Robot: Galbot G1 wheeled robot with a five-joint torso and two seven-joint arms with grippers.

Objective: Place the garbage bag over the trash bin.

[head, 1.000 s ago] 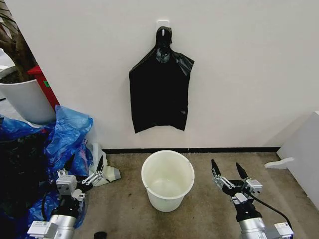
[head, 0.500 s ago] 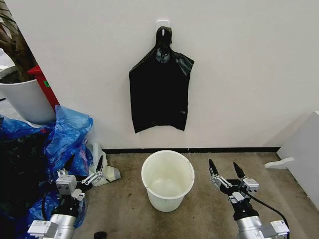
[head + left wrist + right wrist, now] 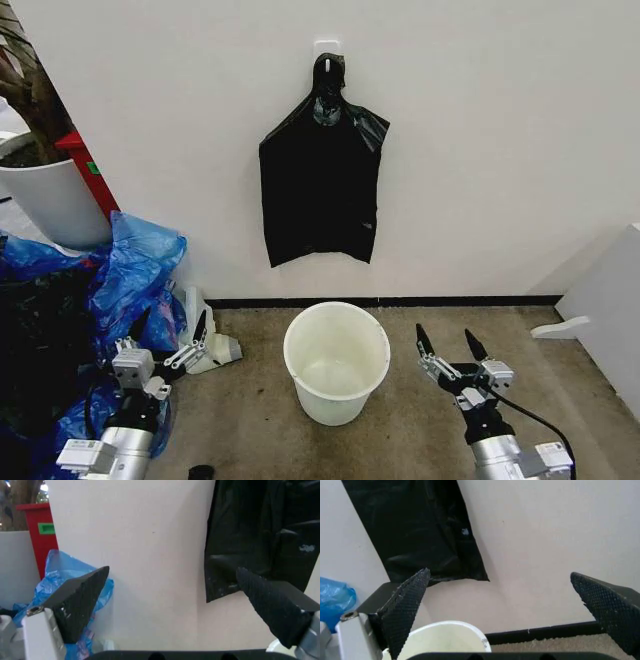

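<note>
The black garbage bag hangs flat from a hook on the white wall, straight above the trash bin, a cream-white bucket standing upright and unlined on the floor. My left gripper is open, low on the bin's left. My right gripper is open, low on the bin's right. Both point up toward the wall. The bag hangs ahead in the left wrist view beside one dark finger. In the right wrist view the bag and the bin's rim show past the fingers.
Blue plastic bags are piled at the left by a white plant pot and a red box. A white furniture corner stands at the right. Bare carpet lies around the bin.
My right gripper has shifted slightly left, toward the bin, and a little lower. The left arm, the bag and the bin have not moved.
</note>
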